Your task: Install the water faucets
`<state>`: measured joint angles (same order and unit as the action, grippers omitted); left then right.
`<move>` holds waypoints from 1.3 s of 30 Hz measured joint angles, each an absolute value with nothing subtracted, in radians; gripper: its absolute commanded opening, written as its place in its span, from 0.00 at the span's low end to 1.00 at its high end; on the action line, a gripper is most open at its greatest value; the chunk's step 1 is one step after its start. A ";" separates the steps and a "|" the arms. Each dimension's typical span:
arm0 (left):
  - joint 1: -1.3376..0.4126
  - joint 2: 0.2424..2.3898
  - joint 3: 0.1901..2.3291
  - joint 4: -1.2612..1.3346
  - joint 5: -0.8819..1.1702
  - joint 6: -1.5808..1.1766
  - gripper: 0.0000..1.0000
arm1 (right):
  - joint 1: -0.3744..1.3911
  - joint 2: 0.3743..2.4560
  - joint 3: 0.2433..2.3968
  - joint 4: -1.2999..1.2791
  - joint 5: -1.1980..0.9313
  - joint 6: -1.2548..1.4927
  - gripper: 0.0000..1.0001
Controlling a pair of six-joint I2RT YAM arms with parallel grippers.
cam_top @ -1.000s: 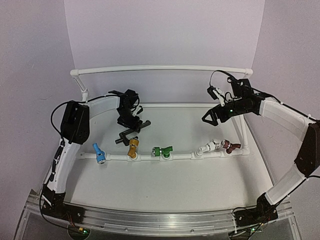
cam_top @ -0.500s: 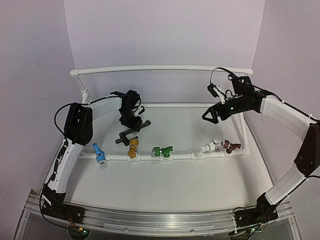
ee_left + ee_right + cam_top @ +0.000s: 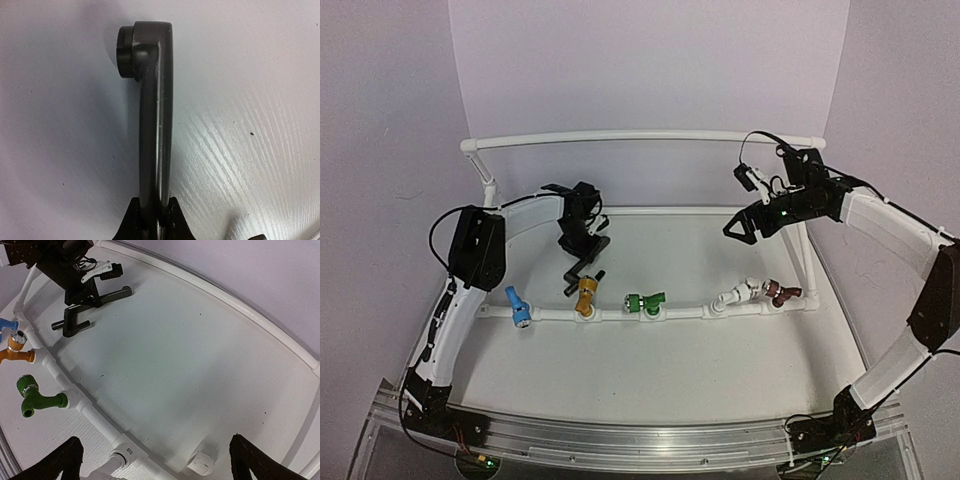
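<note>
Left claw [image 3: 152,222] is clamped on the lever end of the dark grey-black plastic faucet with the long straight handle [image 3: 152,125]. Gripping the handle leaves the short body free at the far end for seating. In the top view it sits just behind the orange faucet [image 3: 586,297] on the white PVC pipe rail [image 3: 690,313], not in any socket yet. I can't tell if its far end touches the table [image 3: 200,365]. Right claw [image 3: 160,460] hangs spread wide with nothing between its fingers, above the white faucet at the rail. My guess is it's placed to take that next.
</note>
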<state>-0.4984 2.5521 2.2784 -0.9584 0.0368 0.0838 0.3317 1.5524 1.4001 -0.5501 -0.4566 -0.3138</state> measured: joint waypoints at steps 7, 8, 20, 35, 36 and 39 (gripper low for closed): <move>-0.499 2.432 2.099 -0.903 -0.042 0.010 0.00 | 0.332 1.557 1.449 -0.569 -0.465 -0.316 0.98; -0.498 2.410 2.075 -0.891 -0.059 -0.006 0.00 | 0.332 1.558 1.458 -0.570 -0.466 -0.316 0.98; -0.479 2.075 1.952 -0.720 -0.187 -0.370 0.00 | 0.332 1.589 1.524 -0.580 -0.469 -0.305 0.98; -0.461 1.742 1.531 -0.493 -0.074 -0.994 0.00 | 0.367 1.592 1.542 -0.543 -0.511 -0.162 0.98; -0.461 1.716 1.495 -0.475 -0.069 -1.032 0.00 | 0.374 1.592 1.542 -0.537 -0.520 -0.154 0.98; -0.465 1.651 1.414 -0.424 -0.062 -1.111 0.00 | 0.409 1.591 1.542 -0.518 -0.539 -0.133 0.98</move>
